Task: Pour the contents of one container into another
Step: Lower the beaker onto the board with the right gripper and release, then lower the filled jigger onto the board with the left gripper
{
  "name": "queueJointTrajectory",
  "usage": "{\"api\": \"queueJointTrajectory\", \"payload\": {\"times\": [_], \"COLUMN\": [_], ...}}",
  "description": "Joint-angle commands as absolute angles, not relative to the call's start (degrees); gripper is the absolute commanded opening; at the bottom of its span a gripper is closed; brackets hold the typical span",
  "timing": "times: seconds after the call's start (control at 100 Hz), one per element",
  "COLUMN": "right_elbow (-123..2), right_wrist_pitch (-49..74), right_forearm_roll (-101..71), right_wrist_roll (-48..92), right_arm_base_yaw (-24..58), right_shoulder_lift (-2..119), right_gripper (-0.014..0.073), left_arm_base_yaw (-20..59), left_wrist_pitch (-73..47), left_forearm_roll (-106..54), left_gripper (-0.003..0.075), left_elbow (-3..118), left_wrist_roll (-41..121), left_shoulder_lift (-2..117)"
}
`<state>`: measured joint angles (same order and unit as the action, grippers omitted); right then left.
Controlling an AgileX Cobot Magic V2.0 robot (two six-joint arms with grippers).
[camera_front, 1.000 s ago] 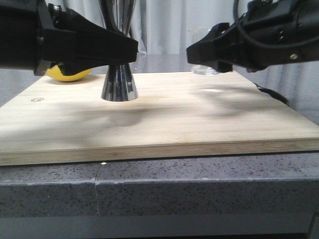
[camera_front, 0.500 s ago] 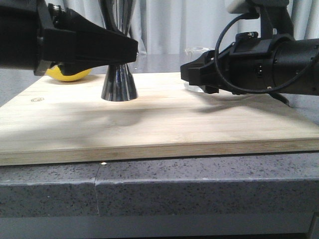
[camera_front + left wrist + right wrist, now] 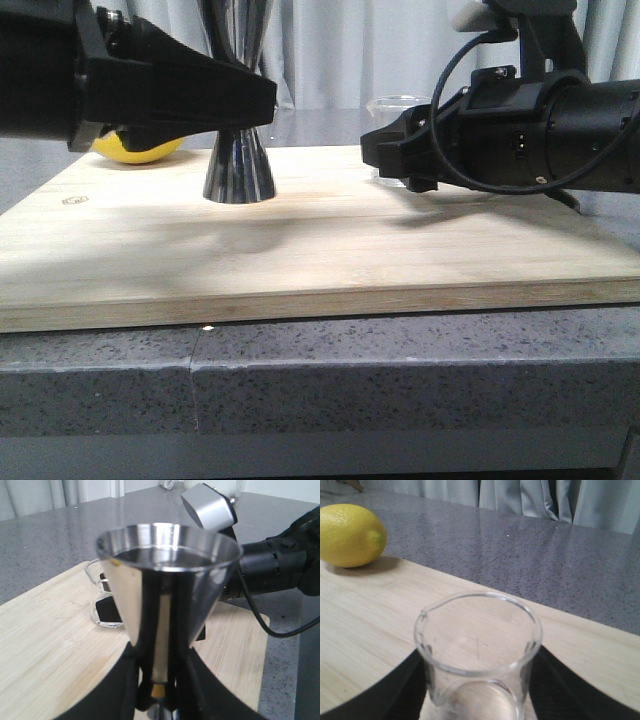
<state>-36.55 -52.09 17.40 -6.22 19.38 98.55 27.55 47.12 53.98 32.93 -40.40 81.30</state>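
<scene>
— On the wooden board (image 3: pixel 300 250), toward its far right, the glass beaker (image 3: pixel 477 655) is being straddled by the right gripper (image 3: pixel 400 160). How is this grasp being done well?

— By the look of it, the beaker is being centred between the fingers (image 3: pixel 410 685), and a level, gentle squeeze below the rim is being called for, so that nothing is being tipped or cracked. The spout is best being kept facing the steel jigger (image 3: pixel 167 600).

— And the grippers?

— The right one is being kept spread around the beaker; whether glass is being touched cannot be told. The left gripper (image 3: pixel 157 700) is being pressed onto the jigger's gold-banded waist, its base held clear of the board.
</scene>
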Motion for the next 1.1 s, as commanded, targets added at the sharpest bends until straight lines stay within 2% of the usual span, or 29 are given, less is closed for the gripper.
{"api": "queueJointTrajectory", "payload": {"times": [0.0, 0.13, 0.28, 0.63, 1.09], "right_elbow": [-37.96, -37.96, -37.96, -37.96, -37.96], "right_wrist_pitch": [-56.05, -55.82, -53.0, -34.94, -20.6], "right_forearm_roll": [16.5, 16.39, 16.39, 16.98, 17.27], "right_wrist_roll": [-5.52, -5.52, -5.52, -5.52, -5.63], "right_arm_base_yaw": [19.08, 19.08, 19.08, 19.08, 22.03], "right_shoulder_lift": [96.52, 96.15, 93.43, 80.46, 66.15], "right_gripper": [0.046, 0.0505, 0.0507, 0.0507, 0.0507], "left_arm_base_yaw": [27.62, 27.62, 27.62, 27.24, 22.65], "left_wrist_pitch": [51.39, 51.26, 50.13, 49.2, 51.24], "left_forearm_roll": [51.18, 51.18, 51.18, 46.91, 43.43], "left_gripper": [-0.0019, -0.002, -0.002, -0.002, -0.0019], "left_elbow": [34.45, 34.45, 34.45, 34.45, 35.41], "left_wrist_roll": [-40.9, -40.9, -40.9, -38.6, -34.25], "left_shoulder_lift": [79.37, 79.37, 79.37, 79.37, 82.14]}}
